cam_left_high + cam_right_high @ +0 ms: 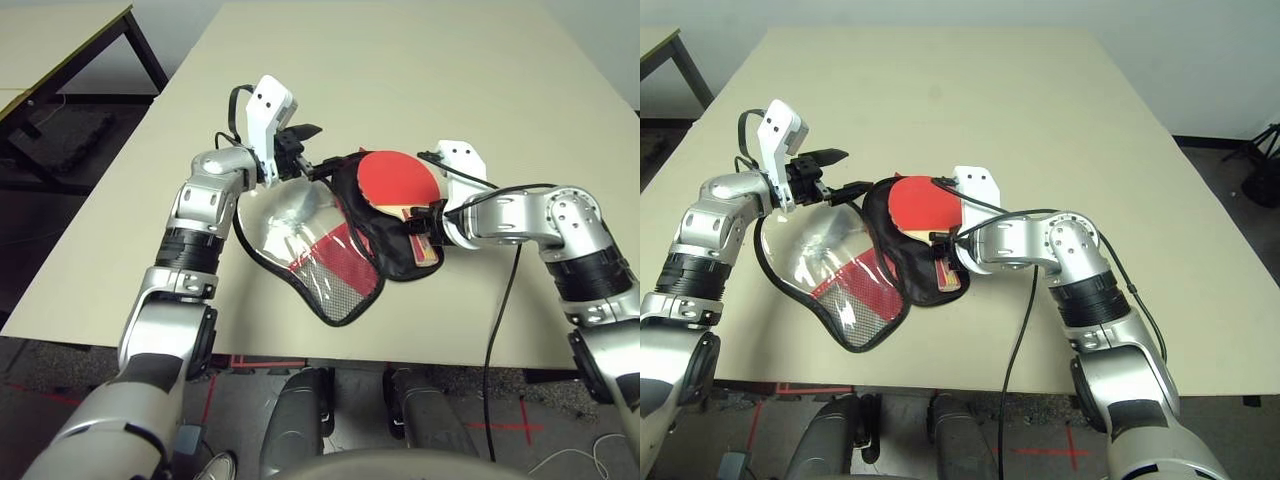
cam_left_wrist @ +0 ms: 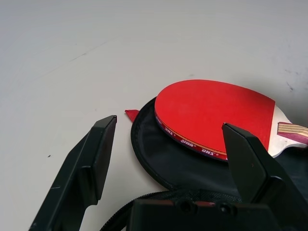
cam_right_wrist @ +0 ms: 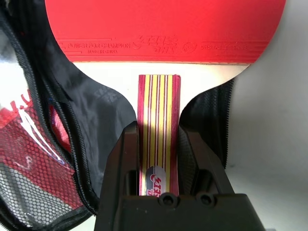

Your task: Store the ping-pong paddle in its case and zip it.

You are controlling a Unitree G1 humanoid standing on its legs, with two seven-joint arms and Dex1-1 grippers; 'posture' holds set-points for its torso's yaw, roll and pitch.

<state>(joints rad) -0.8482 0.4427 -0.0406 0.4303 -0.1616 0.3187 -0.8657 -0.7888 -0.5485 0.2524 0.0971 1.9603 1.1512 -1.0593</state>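
On the table (image 1: 400,50), the case (image 1: 325,255) lies unzipped and spread open, its clear, red and mesh side toward the robot's left and its black lining (image 3: 96,106) face up beside it. Over the lining rests the paddle (image 1: 397,180), red rubber upward, handle (image 3: 159,130) toward the robot. The right gripper (image 3: 159,159) holds the handle between its fingers. The left gripper (image 2: 168,125), fingers wide apart and empty, is at the far edge of the case.
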